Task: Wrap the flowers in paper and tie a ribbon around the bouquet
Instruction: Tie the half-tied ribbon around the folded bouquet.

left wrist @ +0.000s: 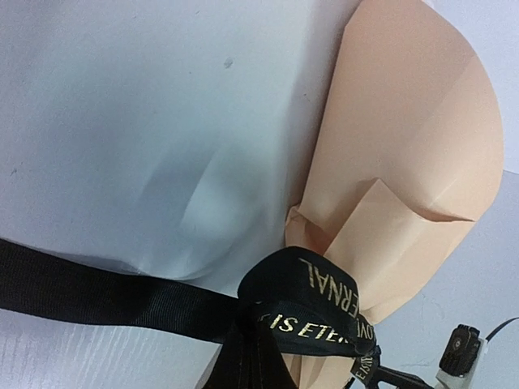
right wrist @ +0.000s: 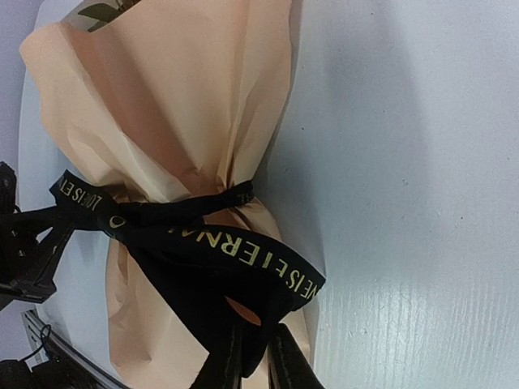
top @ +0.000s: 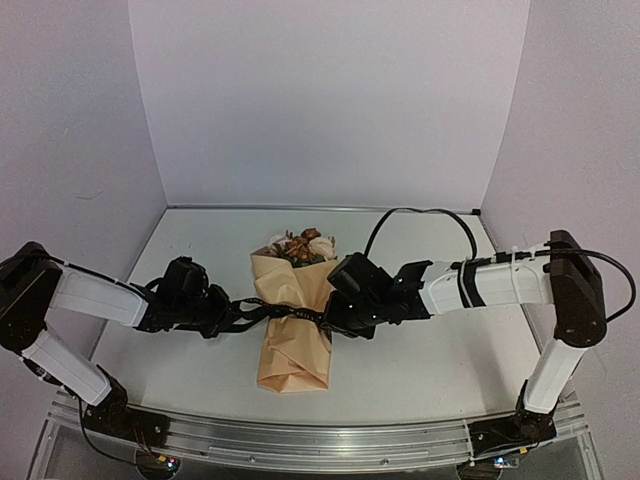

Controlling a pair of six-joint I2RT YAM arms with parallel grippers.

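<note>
The bouquet lies on the table, its tan paper wrapped in a cone. The flowers show cream and orange-brown at the far, wider end; a leaf tip peeks out in the right wrist view. The black ribbon with gold lettering circles the cone's waist and forms loops. My left gripper is shut on a ribbon strand just left of the cone. My right gripper pinches a ribbon loop on the cone's right side.
White walls enclose the table on three sides. A black cable arcs over the back right of the table from the right arm. A metal rail runs along the near edge, carrying both arm bases.
</note>
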